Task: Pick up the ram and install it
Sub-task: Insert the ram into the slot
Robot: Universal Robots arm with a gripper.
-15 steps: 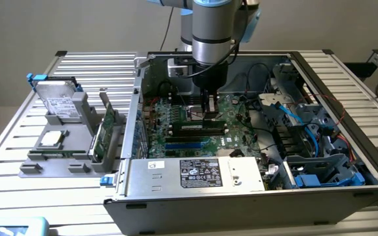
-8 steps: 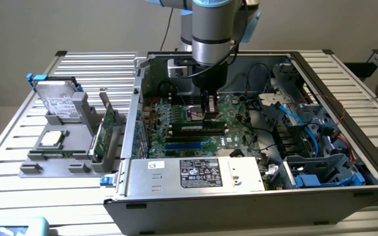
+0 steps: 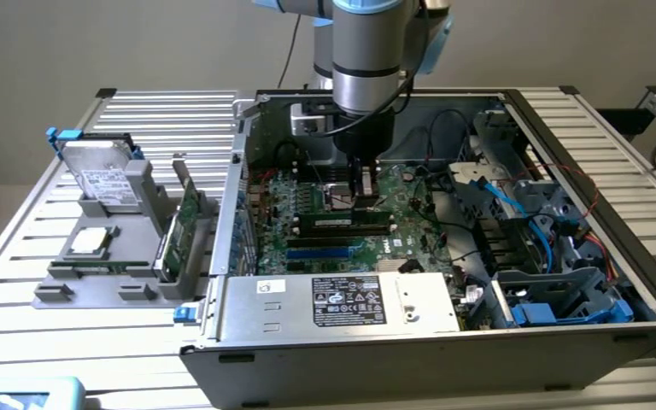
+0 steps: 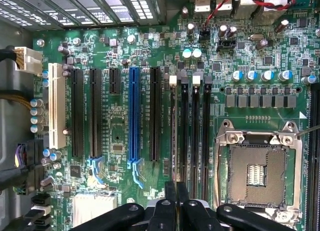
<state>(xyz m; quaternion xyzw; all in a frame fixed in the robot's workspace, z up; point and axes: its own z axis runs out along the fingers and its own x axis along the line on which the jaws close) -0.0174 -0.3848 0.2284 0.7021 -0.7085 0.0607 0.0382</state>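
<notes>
The ram (image 3: 342,224), a narrow green stick with dark chips and a pale label, stands on edge in a motherboard memory slot inside the open computer case (image 3: 419,337). In the wrist view the ram (image 4: 173,136) appears edge-on in the memory slot closest to the black and blue expansion slots. My gripper (image 3: 365,202) points straight down, just above the stick's right half in the exterior view. Its two black fingers (image 4: 170,201) are shut side by side, and I see nothing between them.
An empty CPU socket (image 4: 257,171) lies beside the memory slots. Blue and black cables (image 3: 511,213) and a drive cage (image 3: 556,299) crowd the case at the exterior view's right. A grey holder (image 3: 123,256) outside the case carries a hard drive (image 3: 106,175) and a larger green card (image 3: 180,231).
</notes>
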